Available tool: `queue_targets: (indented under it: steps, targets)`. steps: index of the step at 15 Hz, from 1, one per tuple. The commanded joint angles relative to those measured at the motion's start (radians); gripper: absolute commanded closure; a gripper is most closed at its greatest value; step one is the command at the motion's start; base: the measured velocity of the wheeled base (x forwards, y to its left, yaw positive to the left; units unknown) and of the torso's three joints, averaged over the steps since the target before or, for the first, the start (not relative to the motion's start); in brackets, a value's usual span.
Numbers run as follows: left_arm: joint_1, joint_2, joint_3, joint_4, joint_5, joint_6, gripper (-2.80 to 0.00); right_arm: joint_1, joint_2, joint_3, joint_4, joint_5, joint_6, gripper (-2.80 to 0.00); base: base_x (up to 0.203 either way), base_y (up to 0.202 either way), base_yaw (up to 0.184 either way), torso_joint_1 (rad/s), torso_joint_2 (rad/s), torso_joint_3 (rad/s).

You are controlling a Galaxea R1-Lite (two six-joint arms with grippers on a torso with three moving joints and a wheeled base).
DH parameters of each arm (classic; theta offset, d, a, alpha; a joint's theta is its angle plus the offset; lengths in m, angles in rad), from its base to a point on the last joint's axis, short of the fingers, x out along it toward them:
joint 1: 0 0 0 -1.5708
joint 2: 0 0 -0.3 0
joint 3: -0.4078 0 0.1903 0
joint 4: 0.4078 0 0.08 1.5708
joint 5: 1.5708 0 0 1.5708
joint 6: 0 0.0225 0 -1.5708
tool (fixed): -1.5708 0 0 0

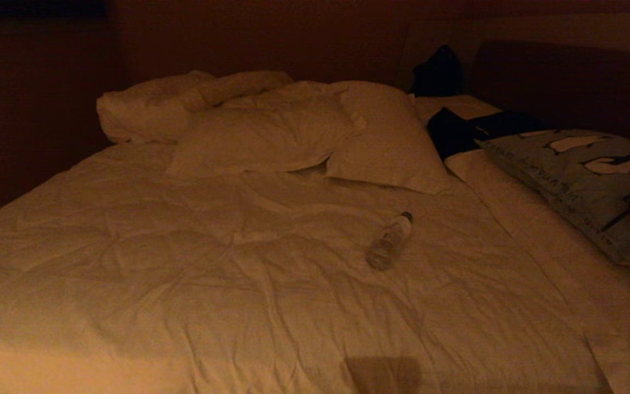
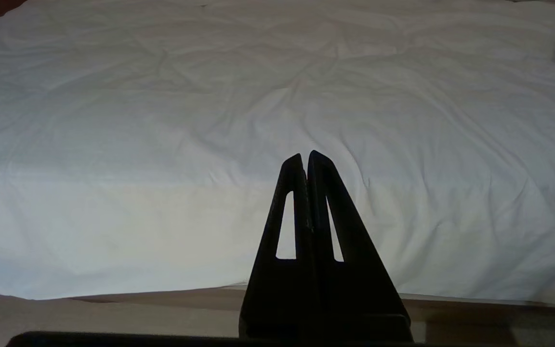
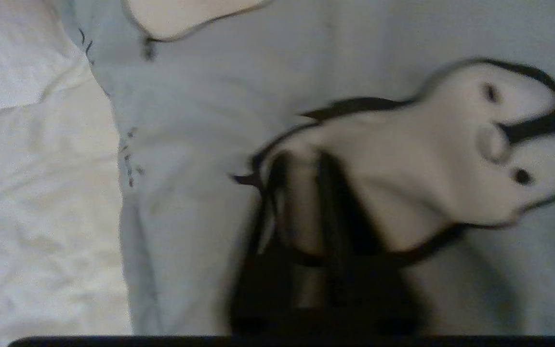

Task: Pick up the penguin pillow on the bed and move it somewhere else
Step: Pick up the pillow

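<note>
Right wrist view: my right gripper (image 3: 301, 164) is hovering, fingers narrowly parted, over the penguin pillow (image 3: 239, 96) lying at the bed's (image 1: 238, 273) right edge.

The head view was dim and orange-tinted, the walls nearly black, with a soft shadow on the bed (image 1: 271, 284) at its near edge. The left wrist view was brighter and sharp. The right wrist view was blurred, smearing the right end effector (image 3: 306, 164).
</note>
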Motion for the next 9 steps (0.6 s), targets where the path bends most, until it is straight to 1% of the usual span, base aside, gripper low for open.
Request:
queue_targets:
  steps: [1,9]
  targets:
    - [0.001,-0.001,0.0,0.0,0.0,0.0,0.0,0.001,-0.002,-0.007,0.0,-0.002,0.0,-2.8,0.0,0.0,0.0,0.0,0.0,0.0]
    - [0.001,0.0,0.0,0.0,0.0,0.001,0.0,0.005,-0.179,0.034,0.005,-0.006,0.003,-2.8,0.0,0.0,0.0,0.0,0.0,0.0]
